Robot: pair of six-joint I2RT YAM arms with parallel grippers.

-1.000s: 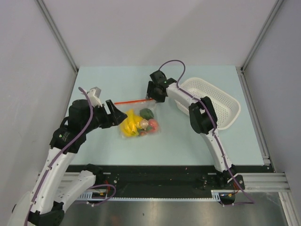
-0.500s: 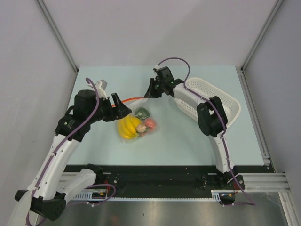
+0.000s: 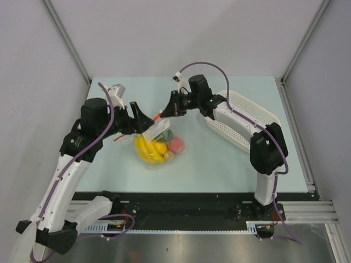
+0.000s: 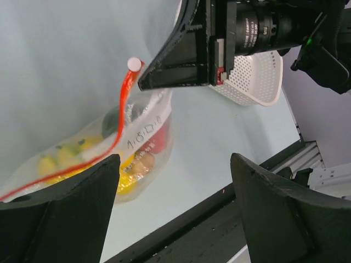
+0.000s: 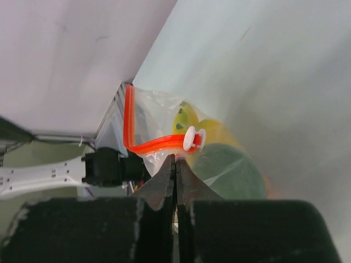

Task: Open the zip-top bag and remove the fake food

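Observation:
The zip-top bag lies mid-table with its mouth end lifted. Through the clear plastic I see the fake food: yellow bananas, a dark green piece, a red piece. My right gripper is shut on the bag's plastic just under the red zip strip, beside the white slider. From above, the right gripper holds that corner up. My left gripper stands wide open just left of the bag's mouth, nothing between its fingers. The bag hangs ahead of it.
A white perforated basket sits at the right of the table, under the right arm. The black and metal rail runs along the near edge. Grey walls close in the left, right and back.
The right gripper shut on the bag by the slider and raised that end, moving slightly left. The left gripper came up and right toward the bag's mouth.

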